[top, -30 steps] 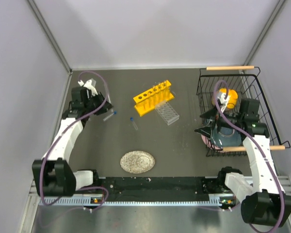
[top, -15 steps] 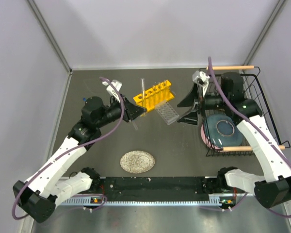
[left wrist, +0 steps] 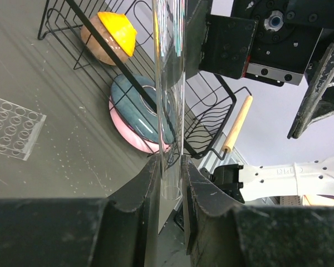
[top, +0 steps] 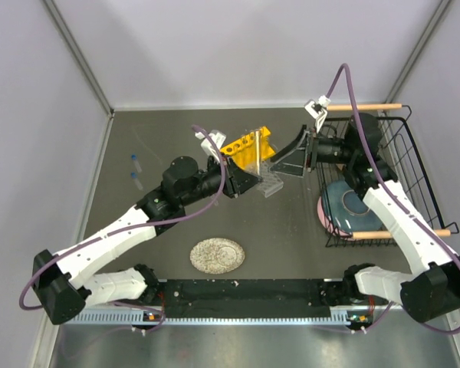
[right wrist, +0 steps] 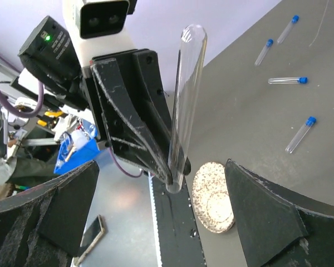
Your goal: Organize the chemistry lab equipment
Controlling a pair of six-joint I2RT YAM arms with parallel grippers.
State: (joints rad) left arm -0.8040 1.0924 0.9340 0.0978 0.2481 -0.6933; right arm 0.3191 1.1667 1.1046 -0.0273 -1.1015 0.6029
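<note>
A thin clear glass tube (left wrist: 170,105) stands upright in my left gripper (left wrist: 170,186), which is shut on its lower end. In the top view the left gripper (top: 244,182) holds the tube (top: 257,156) just in front of the yellow test-tube rack (top: 241,144), beside the small clear gridded rack (top: 270,182). My right gripper (top: 285,159) faces it from the right, open. In the right wrist view the tube (right wrist: 187,94) rises between that gripper's wide-spread fingers (right wrist: 270,219) without touching them. Several blue-capped vials (right wrist: 287,80) lie on the dark table.
A black wire basket (top: 402,165) at the right holds a blue bowl (top: 353,207) on a pink one, and an orange bowl (left wrist: 114,33). A round speckled grey plate (top: 217,255) lies near the front edge. Two vials (top: 135,170) lie at the far left.
The left arm swung from the left to the centre, carrying the tube rightwards in front of the yellow rack. The right gripper left the basket and moved left, up to the tube.
</note>
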